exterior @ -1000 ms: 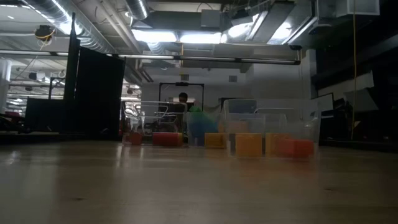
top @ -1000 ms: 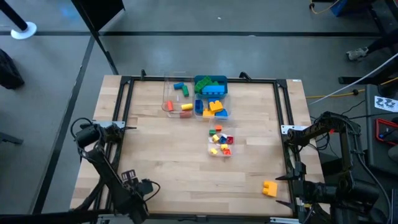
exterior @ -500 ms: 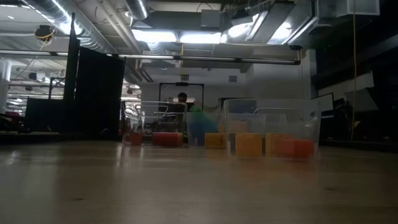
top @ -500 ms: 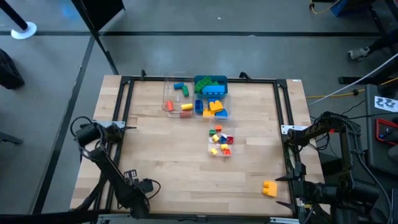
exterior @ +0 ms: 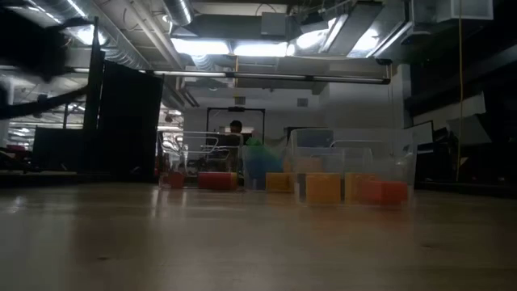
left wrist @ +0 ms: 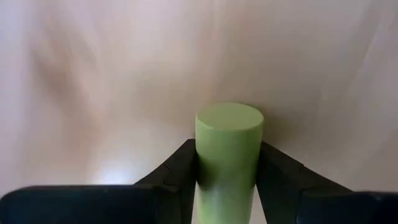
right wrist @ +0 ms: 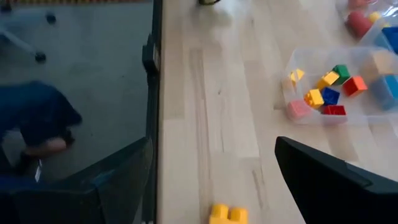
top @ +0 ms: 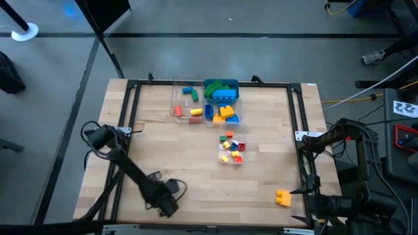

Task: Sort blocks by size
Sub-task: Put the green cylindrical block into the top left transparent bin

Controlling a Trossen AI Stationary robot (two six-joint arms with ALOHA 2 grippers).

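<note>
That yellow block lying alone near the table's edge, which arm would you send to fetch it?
Probably the right: its gripper sits beside the yellow block, apparently empty. The left gripper is farther off and already grips a green piece.

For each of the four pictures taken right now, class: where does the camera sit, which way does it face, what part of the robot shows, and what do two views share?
High view: above the table, looking straight down; left gripper at the near edge, right arm parked at the table's right edge.
Low view: table-top height, looking level across at the clear tubs; a dark blurred arm part at upper left.
Left wrist view: down past its fingers, which clamp a green cylinder.
Right wrist view: across the table; two dark fingers show.
Shared: the lone yellow block shows in the high and right wrist views.
</note>
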